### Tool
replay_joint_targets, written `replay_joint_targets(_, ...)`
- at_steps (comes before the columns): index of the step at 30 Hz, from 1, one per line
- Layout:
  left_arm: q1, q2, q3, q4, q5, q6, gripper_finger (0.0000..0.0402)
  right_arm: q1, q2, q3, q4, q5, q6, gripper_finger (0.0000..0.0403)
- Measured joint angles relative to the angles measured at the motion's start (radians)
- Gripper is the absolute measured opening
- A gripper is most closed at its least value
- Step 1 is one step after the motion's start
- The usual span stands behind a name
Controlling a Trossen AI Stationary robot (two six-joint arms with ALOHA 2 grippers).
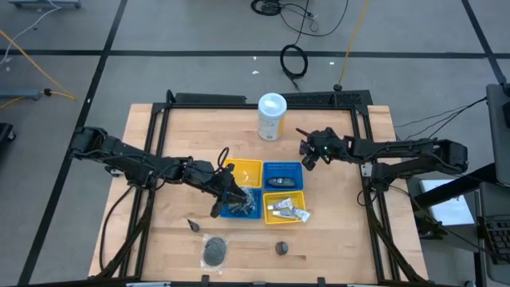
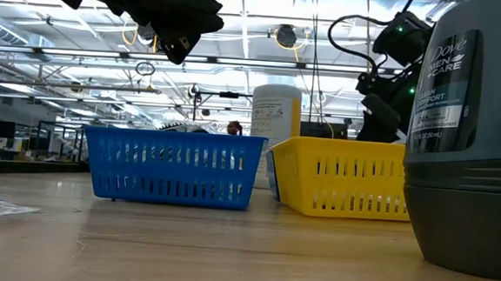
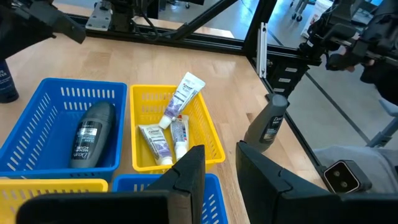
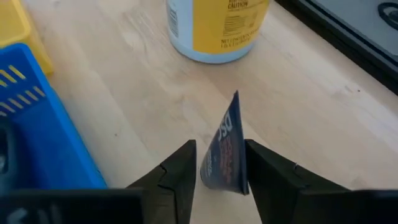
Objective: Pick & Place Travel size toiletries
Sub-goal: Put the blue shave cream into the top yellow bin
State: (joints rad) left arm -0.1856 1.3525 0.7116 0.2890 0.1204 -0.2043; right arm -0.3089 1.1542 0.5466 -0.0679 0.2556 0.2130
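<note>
My right gripper [image 1: 307,153] hangs over bare table between the white canister [image 1: 272,117] and the far blue tray [image 1: 284,169], closing on a small dark blue tube [image 4: 224,149] with white lettering. My left gripper [image 3: 214,180] hovers open over the near blue tray [image 1: 241,207] with nothing between its fingers. Three white tubes [image 3: 171,130] lie in the near yellow tray [image 1: 296,201]. A dark grey mesh puff [image 1: 214,251] and a tiny black piece [image 1: 194,226] rest on the table near its front edge. My right gripper has the dark blue tube between its two fingers at the tube's wider end [image 4: 221,177]. The flat narrow end [image 4: 235,98] sticks out past the fingertips. The fingers slant downward, and the tube stands on the table.
A dark deodorant [image 3: 90,134] lies in the far blue tray; another [image 2: 469,136] stands on the table near the front edge. The far yellow tray [image 1: 243,171] sits left of the far blue one. A black frame [image 1: 351,97] rims the table.
</note>
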Motion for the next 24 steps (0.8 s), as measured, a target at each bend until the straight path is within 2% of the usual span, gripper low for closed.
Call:
replay_joint_targets(4,0.000,0.000,0.000,0.000,0.000,0.004,0.0088,-0.005,0.000,-0.003,-0.011,0.001,-0.013,0.0091)
replay_joint_targets(10,0.000,0.000,0.000,0.000,0.000,0.016,0.0088,-0.005,0.000,-0.003,-0.010,0.001,-0.017,0.0011)
replay_joint_targets(18,0.000,0.000,0.000,0.000,-0.002,0.019,0.0088,-0.005,0.000,-0.003,0.014,0.002,-0.016,0.0005)
replay_joint_targets(24,0.000,0.000,0.000,0.000,-0.119,0.019,0.0088,-0.003,-0.017,0.005,0.089,-0.003,-0.020,0.0002)
